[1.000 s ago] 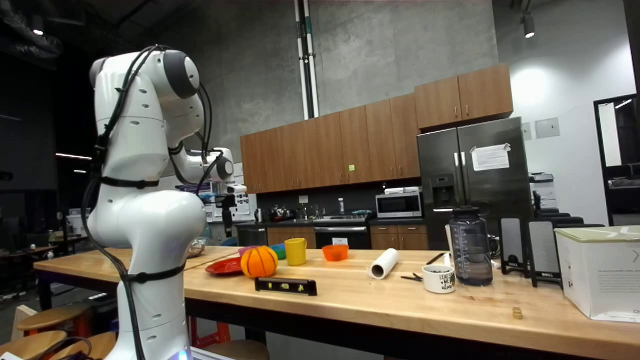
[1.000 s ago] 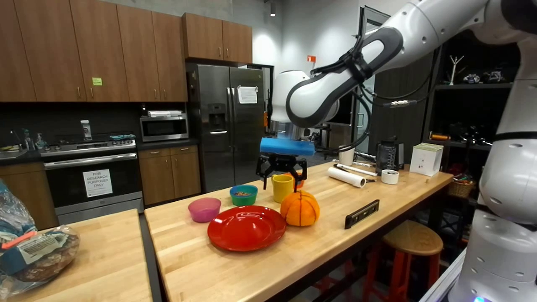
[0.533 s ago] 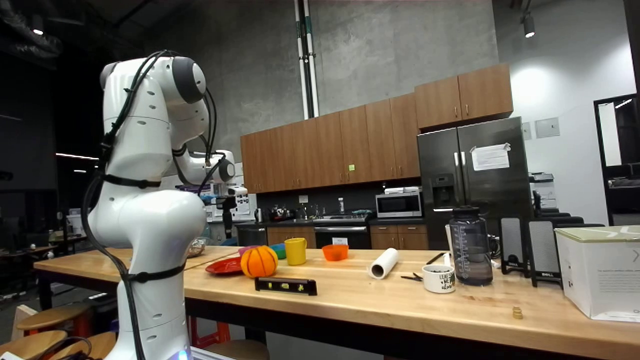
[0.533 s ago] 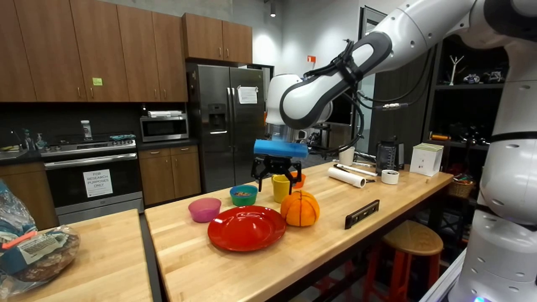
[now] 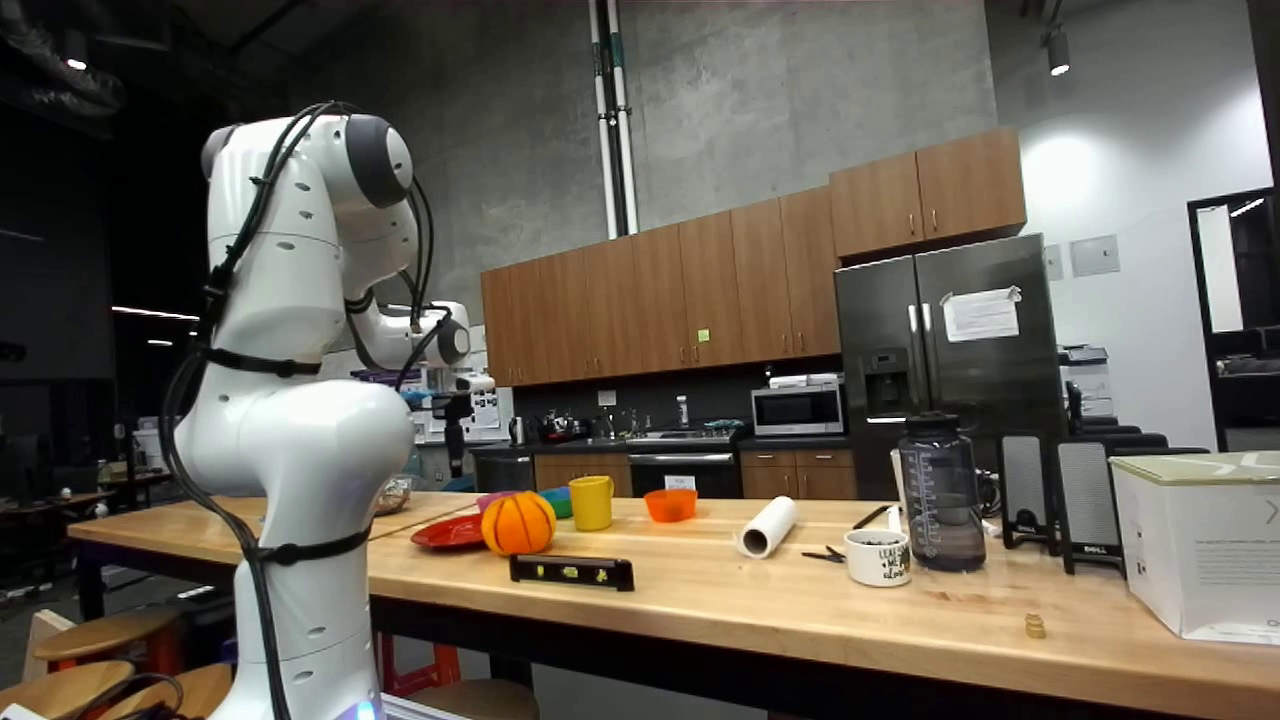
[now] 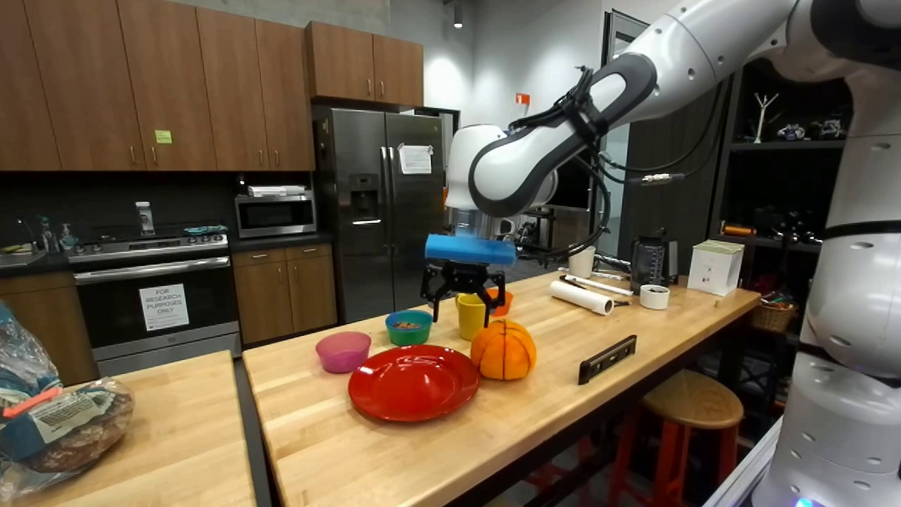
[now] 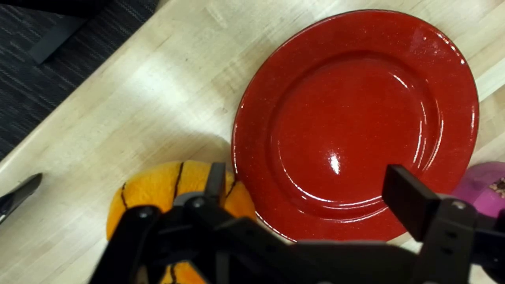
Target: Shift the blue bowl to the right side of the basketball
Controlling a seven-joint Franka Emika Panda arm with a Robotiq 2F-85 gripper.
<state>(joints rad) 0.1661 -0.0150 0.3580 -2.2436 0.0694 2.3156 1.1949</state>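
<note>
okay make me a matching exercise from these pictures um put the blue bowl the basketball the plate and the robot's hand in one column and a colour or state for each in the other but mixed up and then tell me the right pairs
Column one:
1. blue bowl
2. basketball
3. plate
4. hand

Column two:
A. orange with thin dark lines
B. open, above the table
C. has small pieces inside
D. glossy red

Right pairs: 1-C, 2-A, 3-D, 4-B.
</note>
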